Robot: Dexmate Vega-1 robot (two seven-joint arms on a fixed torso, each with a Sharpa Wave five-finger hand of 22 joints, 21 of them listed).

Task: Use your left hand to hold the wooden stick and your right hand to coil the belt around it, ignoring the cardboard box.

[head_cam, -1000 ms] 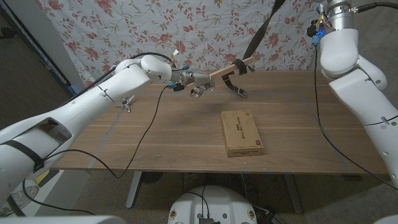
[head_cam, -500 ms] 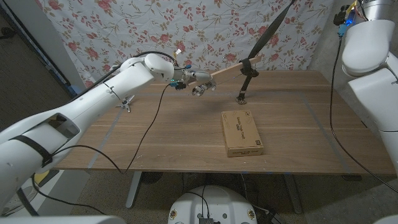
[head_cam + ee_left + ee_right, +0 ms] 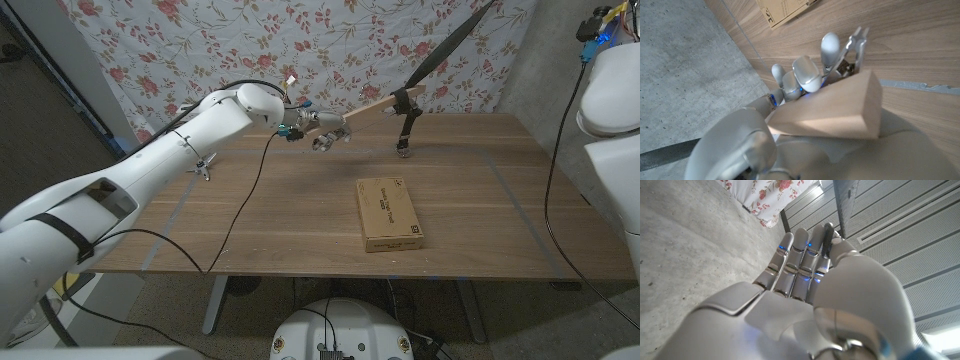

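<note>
Left hand (image 3: 322,129) grips the stick (image 3: 382,104); right hand (image 3: 805,275) pinches the belt (image 3: 447,53) taut toward one o'clock. One loop on, most coiling left.

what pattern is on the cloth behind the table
A floral print, pink-red roses with green leaves on white cloth; clearest in the head view.

likely lab: floral backdrop sheet (image 3: 330,45), cabled table (image 3: 300,215).

Head camera looks down over the table (image 3: 300,215); wrist cameras sit close behind each hand.
</note>
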